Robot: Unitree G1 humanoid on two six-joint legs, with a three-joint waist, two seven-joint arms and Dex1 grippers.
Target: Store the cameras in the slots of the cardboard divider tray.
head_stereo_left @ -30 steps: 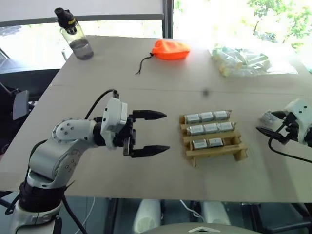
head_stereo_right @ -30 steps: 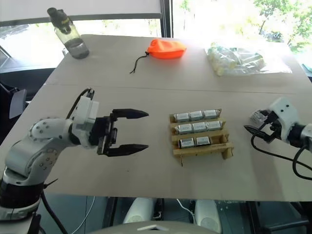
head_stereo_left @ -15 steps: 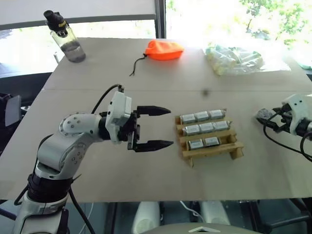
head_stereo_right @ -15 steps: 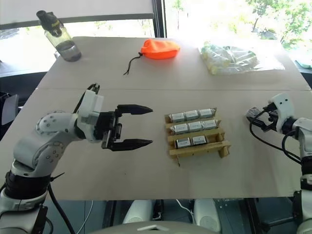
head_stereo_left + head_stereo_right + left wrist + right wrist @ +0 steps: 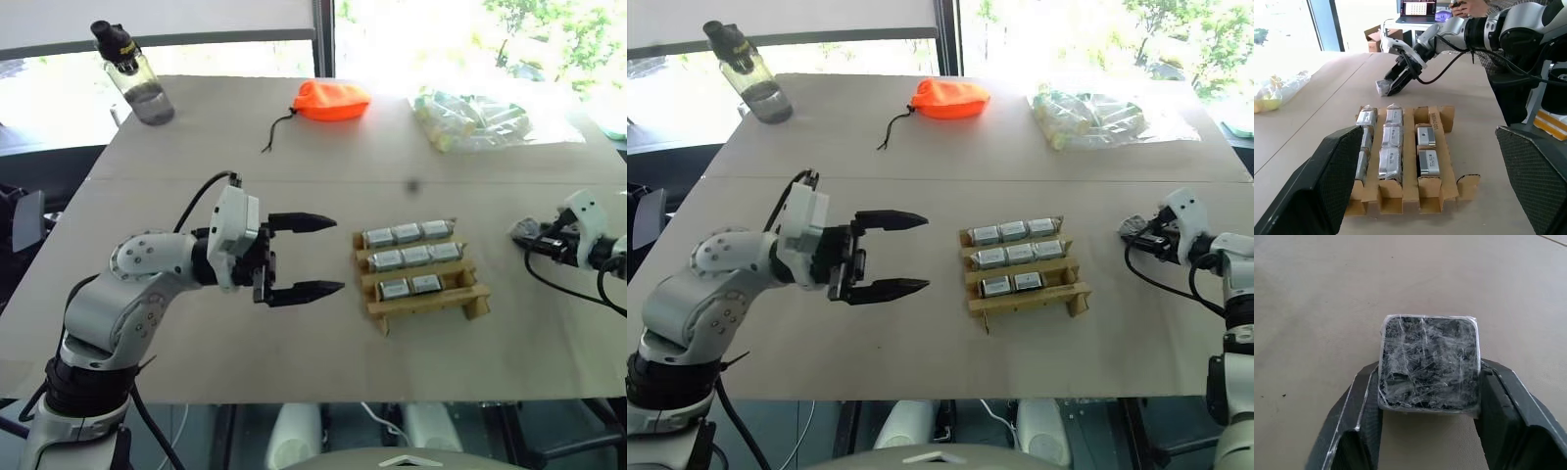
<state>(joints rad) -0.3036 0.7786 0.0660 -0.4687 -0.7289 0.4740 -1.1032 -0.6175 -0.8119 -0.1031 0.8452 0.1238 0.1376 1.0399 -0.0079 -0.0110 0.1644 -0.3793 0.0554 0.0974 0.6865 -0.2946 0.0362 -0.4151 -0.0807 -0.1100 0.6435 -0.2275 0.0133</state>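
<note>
- Currently right gripper [image 5: 1427, 406]: fingers [image 5: 1359, 421] pinching a plastic-wrapped camera [image 5: 1429, 363] on both sides, low over the table [image 5: 294, 333], well right of the cardboard divider tray [image 5: 423, 279].
- Tray holds eight cameras [image 5: 409, 258]; one front-row end slot empty.
- Left gripper [image 5: 312, 256]: fingers spread wide, holding nothing, hovering left of tray.

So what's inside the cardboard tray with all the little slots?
The cardboard divider tray holds eight wrapped silver cameras: three in the far row, three in the middle, two in the near row. One near-row slot is empty. The cameras cover the slot bottoms beneath them.
</note>
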